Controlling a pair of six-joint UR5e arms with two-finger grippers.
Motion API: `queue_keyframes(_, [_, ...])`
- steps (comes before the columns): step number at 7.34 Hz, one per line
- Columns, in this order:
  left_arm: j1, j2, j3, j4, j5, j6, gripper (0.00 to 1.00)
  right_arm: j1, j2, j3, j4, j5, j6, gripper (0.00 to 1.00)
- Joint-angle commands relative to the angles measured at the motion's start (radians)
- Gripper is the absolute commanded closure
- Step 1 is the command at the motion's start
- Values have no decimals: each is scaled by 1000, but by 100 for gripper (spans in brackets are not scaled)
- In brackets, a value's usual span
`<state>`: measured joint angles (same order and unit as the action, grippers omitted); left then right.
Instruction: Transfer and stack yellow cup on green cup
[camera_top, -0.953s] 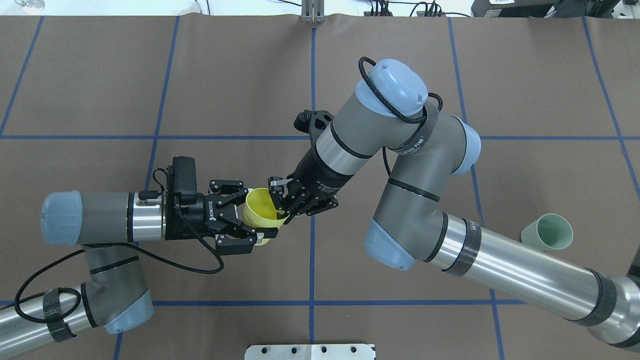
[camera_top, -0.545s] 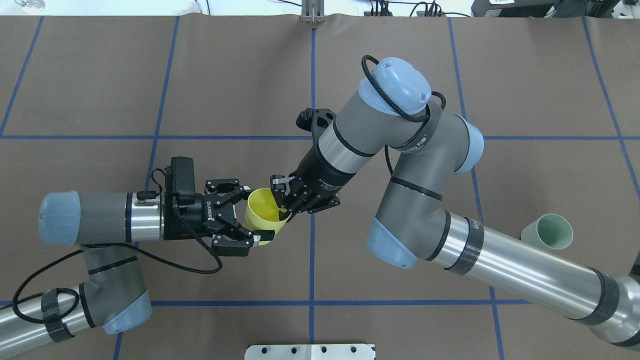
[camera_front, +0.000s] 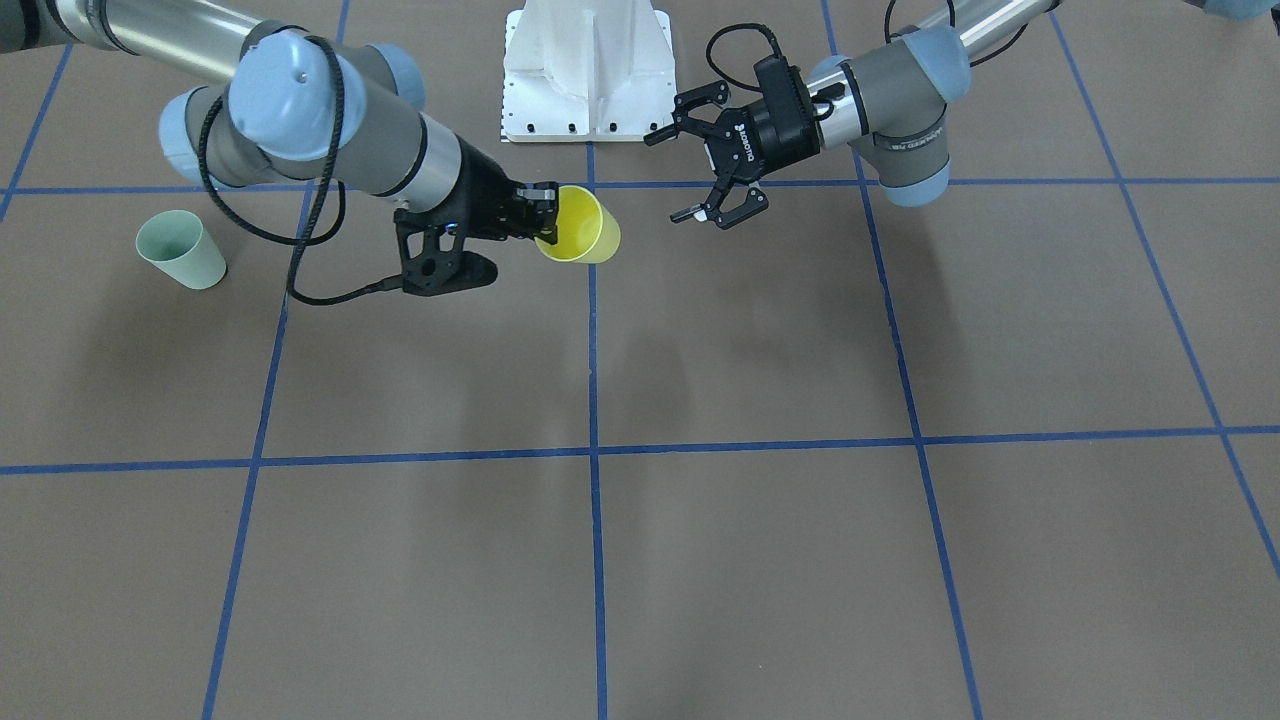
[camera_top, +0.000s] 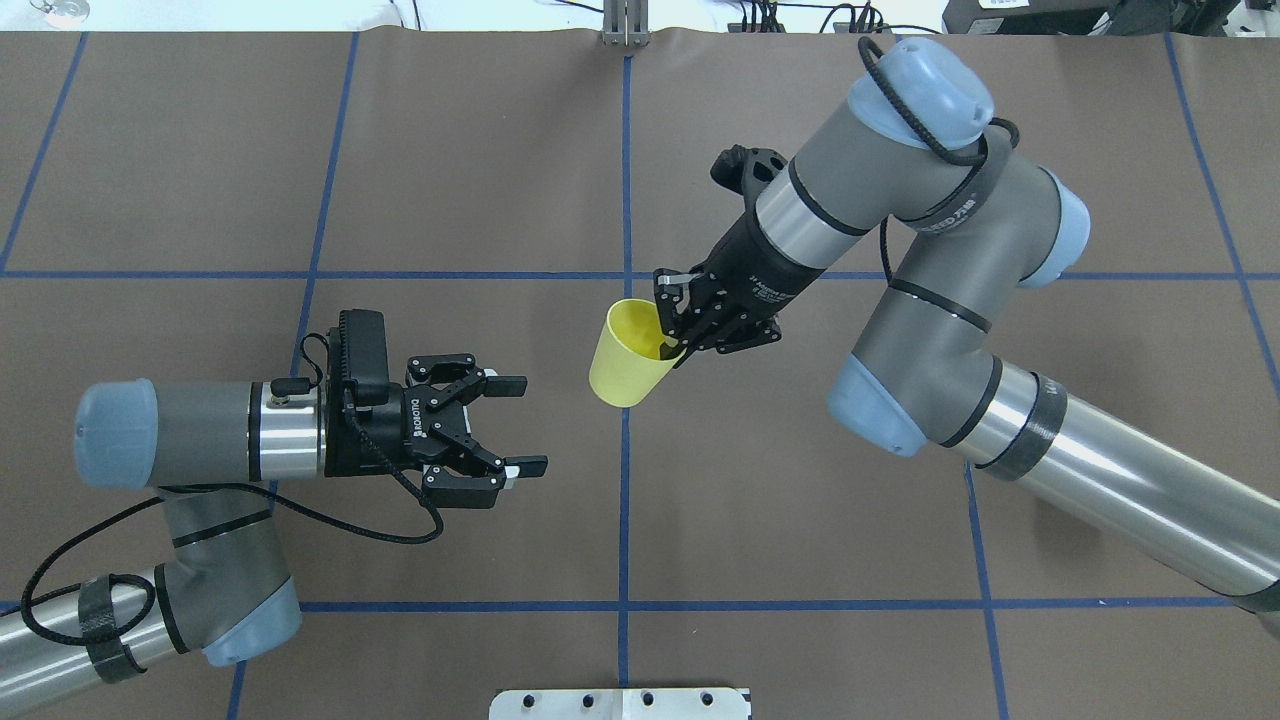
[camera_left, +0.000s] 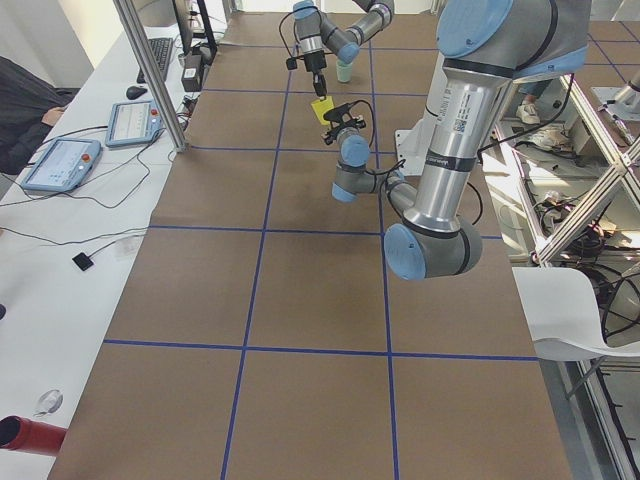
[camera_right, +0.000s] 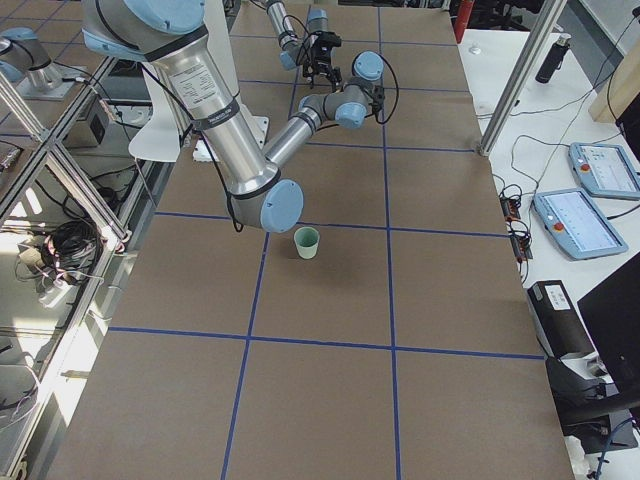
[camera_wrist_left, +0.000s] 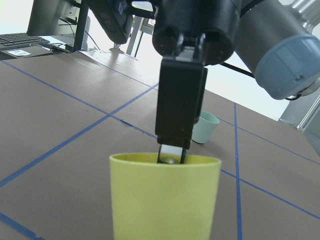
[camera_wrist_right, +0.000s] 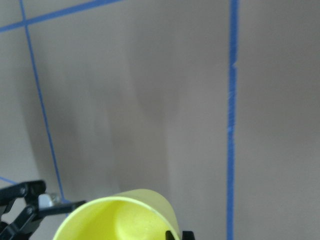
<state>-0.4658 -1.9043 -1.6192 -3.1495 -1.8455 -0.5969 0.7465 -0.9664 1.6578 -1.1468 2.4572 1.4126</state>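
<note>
We count two cups and two grippers. The right gripper (camera_top: 672, 333) pinches the rim of the one small bright yellow plastic tumbler (camera_top: 622, 362), one finger inside, holding it tilted above the brown table (camera_front: 700, 550). Well apart from it, the left gripper (camera_top: 520, 424) hangs spread wide, holding nothing. Farthest from both, out past the right arm, the one pale mint-green plastic tumbler (camera_front: 182, 250) stands upright.

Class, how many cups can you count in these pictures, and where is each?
2. The right pincer holds the yellow cup by its rim, near the middle; the green cup stands upright at the robot's right.
</note>
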Motion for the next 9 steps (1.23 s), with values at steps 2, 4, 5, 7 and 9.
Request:
queue_keyframes(2, [-91,14,-68,199,0,-1,0,181,-67,17,-1,-67,-18,100])
queue_keyframes(4, [-208,19,-120,462,18,2,0,269,-101,36,-1,-151,-168,100])
queue_keyframes(5, [-265,39,-148,573,26,9,0,296,-148,60,-2,-176,-244,100])
queue_keyframes(7, [-377,34,-152,759,14,17,0,309,-256,211,-214,-249,-476,100])
queue_keyframes(9, [-510,39,-174,1023,15,166,1,315,-308,354,-504,-326,-749,100])
